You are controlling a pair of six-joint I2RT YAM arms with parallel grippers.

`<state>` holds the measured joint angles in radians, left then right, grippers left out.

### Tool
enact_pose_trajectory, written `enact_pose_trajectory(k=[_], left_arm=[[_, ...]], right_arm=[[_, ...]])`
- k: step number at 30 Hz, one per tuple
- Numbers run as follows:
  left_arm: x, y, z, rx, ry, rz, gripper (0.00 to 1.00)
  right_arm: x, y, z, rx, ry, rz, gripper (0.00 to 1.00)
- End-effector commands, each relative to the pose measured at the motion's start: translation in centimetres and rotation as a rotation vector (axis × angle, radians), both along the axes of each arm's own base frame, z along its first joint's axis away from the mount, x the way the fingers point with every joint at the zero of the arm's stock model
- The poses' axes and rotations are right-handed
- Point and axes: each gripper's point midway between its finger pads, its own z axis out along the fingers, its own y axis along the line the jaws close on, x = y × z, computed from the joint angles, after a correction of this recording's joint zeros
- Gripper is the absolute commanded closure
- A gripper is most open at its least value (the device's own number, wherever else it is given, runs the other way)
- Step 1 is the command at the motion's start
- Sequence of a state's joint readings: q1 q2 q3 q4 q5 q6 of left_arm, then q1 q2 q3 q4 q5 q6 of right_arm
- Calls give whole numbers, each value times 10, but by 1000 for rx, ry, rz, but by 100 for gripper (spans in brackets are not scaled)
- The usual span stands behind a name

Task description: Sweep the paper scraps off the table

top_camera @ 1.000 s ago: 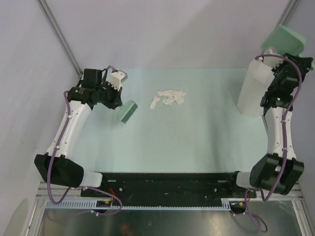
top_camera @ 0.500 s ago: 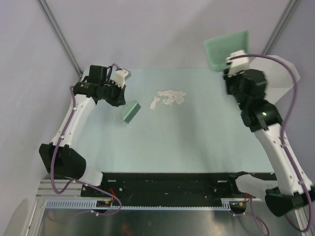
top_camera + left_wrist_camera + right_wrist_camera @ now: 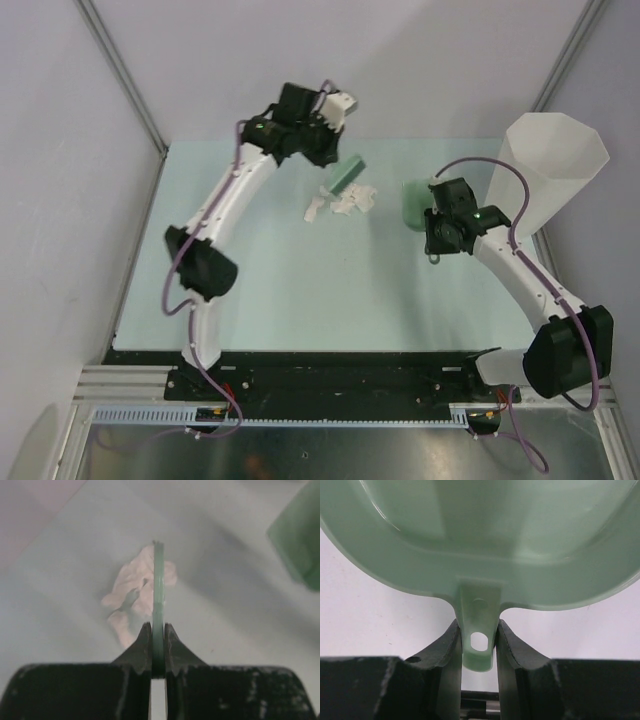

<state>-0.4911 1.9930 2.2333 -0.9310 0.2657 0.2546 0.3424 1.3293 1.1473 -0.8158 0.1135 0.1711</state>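
Several crumpled white paper scraps lie in a small heap on the far middle of the mint-green table. My left gripper is shut on a green brush, held just behind the heap; in the left wrist view the brush stands edge-on over the scraps. My right gripper is shut on the handle tab of a green dustpan, which is held in the air right of the heap; its pan fills the right wrist view above the jaws.
A tall white faceted bin stands at the far right behind the right arm. Grey walls ring the table. A black rail runs along the near edge. The dustpan also shows in the left wrist view at upper right.
The left arm swung from the far left to behind the scrap heap with the brush. The right arm brought the dustpan down from above the bin to over the table right of the heap.
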Motion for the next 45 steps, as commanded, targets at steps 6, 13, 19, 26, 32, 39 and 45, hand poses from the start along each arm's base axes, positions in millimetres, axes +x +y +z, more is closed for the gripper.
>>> enact_pose_trajectory(k=[6,13,19,26,32,39,45], left_arm=[[56,-101,-53,-239,124,151,100],[89,-71,-105,-186,162,272,100],[78,-16,-157,-172,359,305,100],[35,66,-164,-148,464,357,100],[-19,128,-180,-144,559,409,100],[-56,161,-145,-156,462,382,100],[-69,147,-77,-253,314,267,100]], right_arm=[[-27,-12,-9,29,35,-81,100],[-33,-2,0,99,27,-66,100],[-44,15,-7,110,61,-47,100],[-53,40,-16,114,91,5,100],[-58,68,-34,110,146,74,100],[-91,114,-61,116,289,257,100],[-123,107,-84,-24,485,320,100]])
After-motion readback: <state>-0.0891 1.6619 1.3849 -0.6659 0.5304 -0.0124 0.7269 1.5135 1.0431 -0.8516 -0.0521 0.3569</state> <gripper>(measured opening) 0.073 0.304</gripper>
